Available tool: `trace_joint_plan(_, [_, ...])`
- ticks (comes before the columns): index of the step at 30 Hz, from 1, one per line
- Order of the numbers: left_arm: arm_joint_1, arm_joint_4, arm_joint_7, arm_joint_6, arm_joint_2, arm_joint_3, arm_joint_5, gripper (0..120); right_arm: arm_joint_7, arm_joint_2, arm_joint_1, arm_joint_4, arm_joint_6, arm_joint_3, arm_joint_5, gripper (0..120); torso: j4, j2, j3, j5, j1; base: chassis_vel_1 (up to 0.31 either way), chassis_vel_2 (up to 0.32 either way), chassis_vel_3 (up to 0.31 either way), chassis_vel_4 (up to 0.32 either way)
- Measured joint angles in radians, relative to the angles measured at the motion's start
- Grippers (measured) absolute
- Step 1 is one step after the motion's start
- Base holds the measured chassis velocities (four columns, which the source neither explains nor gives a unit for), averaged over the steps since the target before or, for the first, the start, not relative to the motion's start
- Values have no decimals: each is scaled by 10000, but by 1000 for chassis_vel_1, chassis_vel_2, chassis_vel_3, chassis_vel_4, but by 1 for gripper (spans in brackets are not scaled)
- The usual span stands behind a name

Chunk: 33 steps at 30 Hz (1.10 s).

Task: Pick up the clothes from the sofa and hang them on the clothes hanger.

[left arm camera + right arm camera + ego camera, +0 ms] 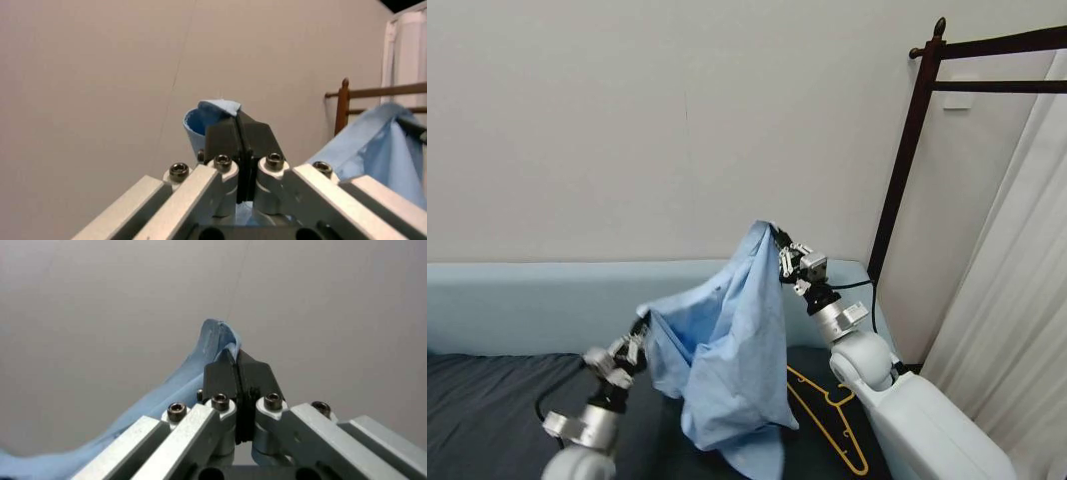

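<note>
A light blue shirt [727, 350] hangs in the air above the dark sofa seat [487, 410], held at two corners. My right gripper [775, 236] is shut on its upper edge, the highest point, and the blue cloth [215, 337] sticks out past the fingertips. Lower and to the left, my left gripper [643, 322] is shut on another edge, where a fold of the shirt [207, 115] pokes out of the closed tips. The dark wooden clothes rack [917, 120] stands at the right, beyond the sofa's end. A yellow wire hanger [832, 415] lies on the seat beneath the right arm.
A pale blue sofa backrest [527, 300] runs along the white wall. A white curtain [1017, 300] hangs at the far right beside the rack. The rack's top bar [387, 91] is visible behind the shirt in the left wrist view.
</note>
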Motion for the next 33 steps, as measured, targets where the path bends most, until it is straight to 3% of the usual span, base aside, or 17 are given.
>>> trace_joint_plan(8, [-713,-1162,-603,905,2350,-1616,-1201,0,913,-340,1606,513,-390,118,-877,0,1,1,-1,2,0,0,0,0,0])
trace_joint_plan(11, [-594,-1278,-708,1148,2564,-2009,-1204,0,1058,-440,1760,574,-453,123,-1558,0,3,1,-2,2,0,0,0,0,0])
trace_joint_plan(17, [517,-1474,-896,1389,2226,-2187,-590,0,1134,-711,850,34,-76,104,-4541,0,1,0,1,3,1,0,0,0,0])
trace_joint_plan(19, [658,-1506,-889,1388,2124,-2149,-489,0,1151,-696,633,-61,-7,158,-4940,0,1,1,1,3,1,0,0,0,0])
trace_joint_plan(23, [999,-1644,-906,1442,1661,-1721,49,0,1816,-445,-394,-367,-46,397,-6546,0,-1,1,1,6,0,0,0,0,0])
trace_joint_plan(30, [1219,-1797,-1064,1736,1469,-1578,585,0,2933,-37,-749,-490,-350,750,-7769,0,0,1,0,6,0,0,0,0,0])
trace_joint_plan(33, [1578,-1980,-1287,1919,1258,-1579,1104,0,3798,234,-1086,-261,-1142,1025,-8394,0,1,1,0,5,0,0,0,0,0])
